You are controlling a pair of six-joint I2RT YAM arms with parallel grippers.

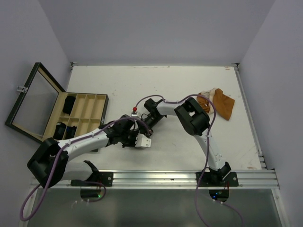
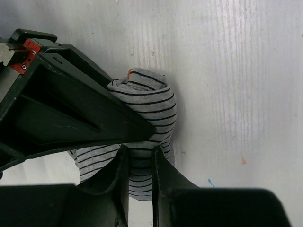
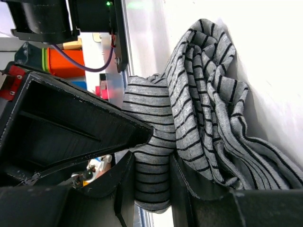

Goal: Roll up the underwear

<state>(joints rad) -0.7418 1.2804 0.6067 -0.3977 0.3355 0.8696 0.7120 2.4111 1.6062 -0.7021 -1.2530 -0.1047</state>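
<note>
Now both my pincers pinch the soft grey black-striped cotton underwear [image 2: 147, 109], partly rolled at mid-table. My left pincer [image 2: 139, 158] is narrow on the roll, and my right pincer [image 3: 151, 165] is narrow on a bunched fold. It looks light, limp and likely to unroll, so I'd hold the roll's ends. Ahead the white table [image 1: 189, 85] gives room; the compartmented wooden box [image 1: 83, 113] sits well left.

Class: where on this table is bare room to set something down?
Free: the white table's far strip, between the compartmented wooden box and the orange-brown cloth; its near right corner. Crowded: the centre, where left gripper and right gripper clamp the grey striped underwear.
</note>
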